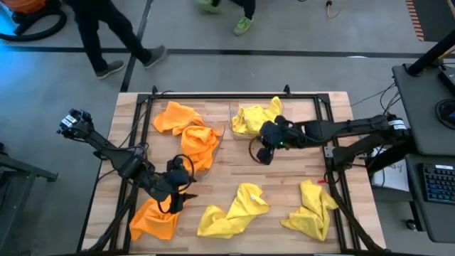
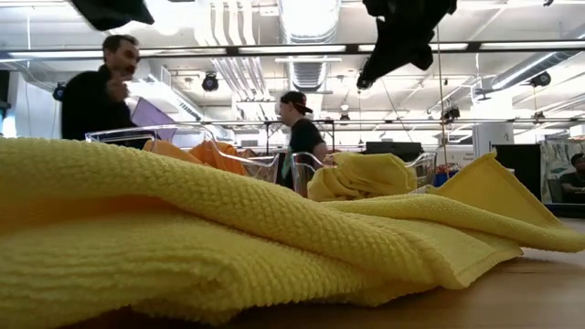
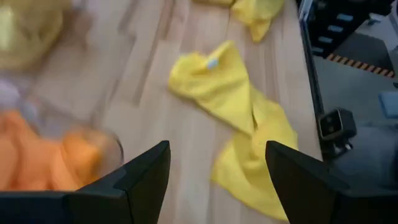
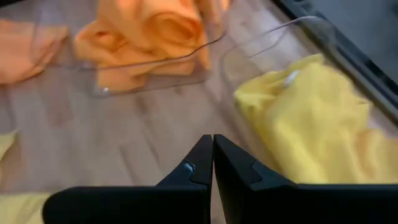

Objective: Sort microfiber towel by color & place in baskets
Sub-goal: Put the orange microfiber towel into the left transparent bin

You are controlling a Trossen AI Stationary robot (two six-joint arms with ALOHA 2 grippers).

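Observation:
Orange towels (image 1: 186,131) fill the left clear basket (image 4: 149,74), and one hangs over its far left rim. A yellow towel (image 1: 254,117) lies in the right clear basket (image 4: 273,37). On the table lie one orange towel (image 1: 153,220) and two yellow towels (image 1: 234,210) (image 1: 313,210). My left gripper (image 1: 181,198) (image 3: 217,168) is open and held above the wood, between the loose orange towel and the middle yellow towel (image 3: 236,99). My right gripper (image 1: 260,153) (image 4: 212,162) is shut and empty, above the table just near of the yellow basket.
A black metal frame (image 1: 327,153) runs round the tabletop. Bare wood (image 1: 234,167) shows between the baskets and the loose towels. A yellow towel (image 2: 228,228) fills the low view's foreground. People stand and walk beyond the far edge (image 2: 96,91).

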